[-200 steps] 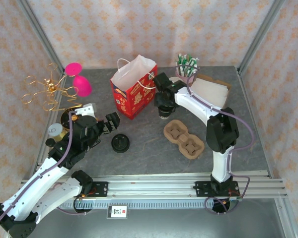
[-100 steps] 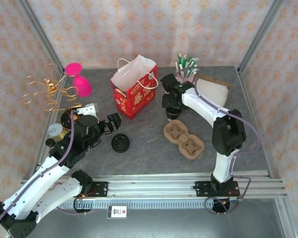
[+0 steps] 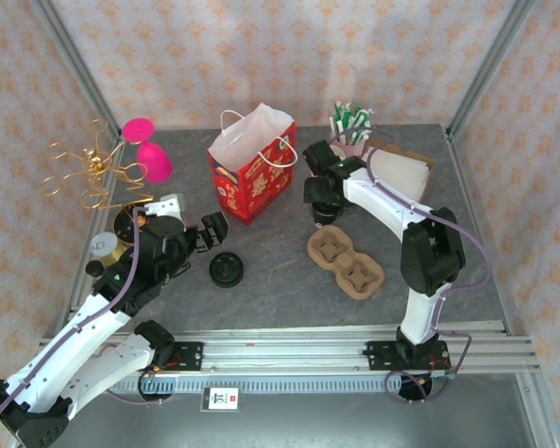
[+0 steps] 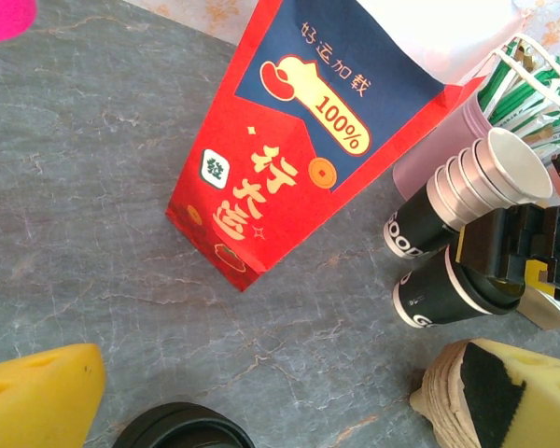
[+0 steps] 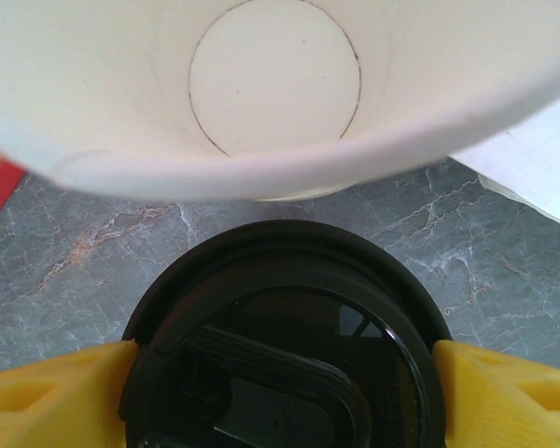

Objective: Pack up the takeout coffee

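The coffee cup (image 4: pixel 443 291) is black with a black lid (image 5: pixel 280 327) and stands on the grey table right of the red paper bag (image 3: pixel 252 177). My right gripper (image 3: pixel 323 207) is above it, its yellow pads (image 5: pixel 47 397) pressed against both sides of the lid rim. A brown two-hole cup carrier (image 3: pixel 345 260) lies just in front. My left gripper (image 3: pixel 212 233) hovers open and empty near a loose black lid (image 3: pixel 226 270). In the left wrist view the bag (image 4: pixel 299 140) fills the upper middle.
A stack of empty paper cups (image 4: pixel 476 182) stands right beside the held cup, its white inside (image 5: pixel 261 93) close above the lid. A pink holder of stirrers (image 3: pixel 352 131) and a white box (image 3: pixel 397 173) sit at the back right. Pink and gold ornaments (image 3: pixel 147 154) stand back left.
My right gripper has shifted a little to the right, away from the bag, with the cup beneath it. The left arm has stayed put.
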Robot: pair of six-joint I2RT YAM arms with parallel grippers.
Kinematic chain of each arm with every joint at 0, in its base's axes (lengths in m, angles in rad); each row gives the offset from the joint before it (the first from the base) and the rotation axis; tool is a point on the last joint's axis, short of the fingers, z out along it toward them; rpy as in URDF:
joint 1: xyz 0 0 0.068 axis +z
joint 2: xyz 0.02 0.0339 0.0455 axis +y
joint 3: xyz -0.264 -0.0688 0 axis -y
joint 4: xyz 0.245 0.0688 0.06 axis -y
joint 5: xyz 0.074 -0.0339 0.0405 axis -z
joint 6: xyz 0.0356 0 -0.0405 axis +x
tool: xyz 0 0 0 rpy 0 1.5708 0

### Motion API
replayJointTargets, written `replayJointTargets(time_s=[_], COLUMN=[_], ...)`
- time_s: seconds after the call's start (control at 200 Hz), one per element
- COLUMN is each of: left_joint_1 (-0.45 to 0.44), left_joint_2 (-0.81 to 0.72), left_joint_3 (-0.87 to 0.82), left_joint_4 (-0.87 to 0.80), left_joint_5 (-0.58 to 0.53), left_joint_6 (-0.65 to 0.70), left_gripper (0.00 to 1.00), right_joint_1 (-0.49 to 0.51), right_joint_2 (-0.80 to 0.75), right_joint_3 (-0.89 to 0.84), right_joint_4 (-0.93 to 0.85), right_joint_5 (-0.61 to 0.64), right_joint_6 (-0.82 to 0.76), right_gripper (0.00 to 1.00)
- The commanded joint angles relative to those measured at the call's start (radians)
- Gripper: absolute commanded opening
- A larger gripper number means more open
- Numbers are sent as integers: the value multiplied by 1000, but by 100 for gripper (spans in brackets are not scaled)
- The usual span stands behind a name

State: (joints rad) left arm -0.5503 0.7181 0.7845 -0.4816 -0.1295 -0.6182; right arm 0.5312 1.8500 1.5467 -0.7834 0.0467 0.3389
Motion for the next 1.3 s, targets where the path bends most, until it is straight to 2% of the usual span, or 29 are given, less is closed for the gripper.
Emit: replayJointTargets(time_s=[0.0, 0.32, 0.566, 0.791, 0.931, 1.296], left_joint_1=[-7, -8, -8, -8, -12, -48], left_joint_2=[3, 4, 7, 39, 52, 76], left_joint_3=[41, 57, 56, 70, 72, 55], left_joint_4=[-1, -11, 0, 9, 17, 47], left_joint_5=[17, 106, 136, 180, 201, 231], left_joint_6=[25, 12, 0, 5, 8, 7], left_gripper=[99, 98, 98, 97, 96, 93], right_joint_1=[-4, -4, -4, -11, -12, -13], right_joint_2=[6, -61, -59, -60, -82, -116], right_joint_3=[0, 10, 9, -25, -24, -5], right_joint_4=[-53, -42, -55, -50, -29, -38], right_joint_5=[-36, -35, -29, -7, -24, -26], right_joint_6=[8, 13, -1, -11, -11, -15], right_gripper=[87, 94, 87, 88, 100, 100])
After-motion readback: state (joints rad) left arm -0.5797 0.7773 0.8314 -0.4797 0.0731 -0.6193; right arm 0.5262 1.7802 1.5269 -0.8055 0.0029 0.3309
